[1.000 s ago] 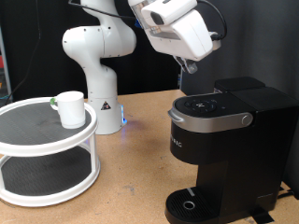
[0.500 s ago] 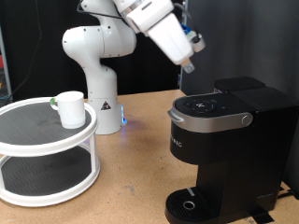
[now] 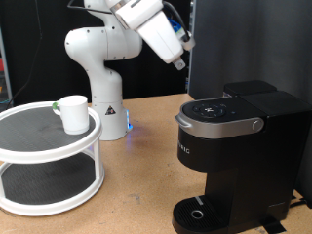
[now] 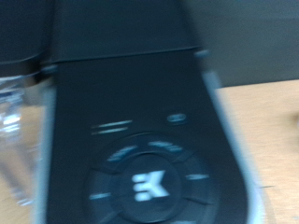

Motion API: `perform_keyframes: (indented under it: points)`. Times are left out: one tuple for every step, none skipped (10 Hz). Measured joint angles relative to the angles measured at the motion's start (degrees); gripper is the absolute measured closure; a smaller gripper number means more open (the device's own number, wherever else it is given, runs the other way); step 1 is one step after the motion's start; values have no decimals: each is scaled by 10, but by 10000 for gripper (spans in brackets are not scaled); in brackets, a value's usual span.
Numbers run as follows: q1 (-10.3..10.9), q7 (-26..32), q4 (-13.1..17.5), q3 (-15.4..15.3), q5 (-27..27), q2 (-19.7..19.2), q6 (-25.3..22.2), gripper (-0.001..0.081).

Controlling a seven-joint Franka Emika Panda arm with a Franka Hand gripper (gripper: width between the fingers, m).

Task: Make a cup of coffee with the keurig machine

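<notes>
The black keurig machine stands on the wooden table at the exterior view's right, its silver-grey lid handle down. The blurred wrist view looks down on its round top panel. The white cup stands on the top tier of a white round shelf at the exterior view's left. My gripper hangs in the air above and to the exterior view's left of the machine, touching nothing. No fingers show in the wrist view and nothing is seen between them.
The arm's white base stands behind the shelf, with a blue light by its foot. A clear water tank sits beside the machine's top. The drip tray at the machine's base has nothing on it. A dark panel stands behind.
The hand has risen and swung to the exterior view's left, away from the top of the keurig machine. The cup and the machine have not moved.
</notes>
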State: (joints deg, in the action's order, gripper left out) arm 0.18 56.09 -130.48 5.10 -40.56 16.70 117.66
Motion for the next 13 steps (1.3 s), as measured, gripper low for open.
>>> perform_keyframes:
  points:
    - [0,1,-20,1,-35,8,42,799]
    - [-2,2,-41,7,-63,21,52,799]
    - [-5,9,-56,19,-73,37,39,799]
    - [-8,21,-65,36,-73,51,3,799]
    - [-12,38,-67,55,-65,62,-45,799]
    - [-18,56,-67,73,-51,70,-89,799]
    - [-24,72,-68,89,-33,79,-126,799]
    - [-30,83,-68,101,-17,89,-151,799]
    - [-34,87,-74,106,-10,101,-163,799]
    - [-34,86,-74,105,-10,100,-162,799]
    - [-35,75,-78,106,-28,100,-148,799]
    - [-37,64,-88,108,-50,103,-131,799]
    - [-45,60,-100,114,-61,109,-128,799]
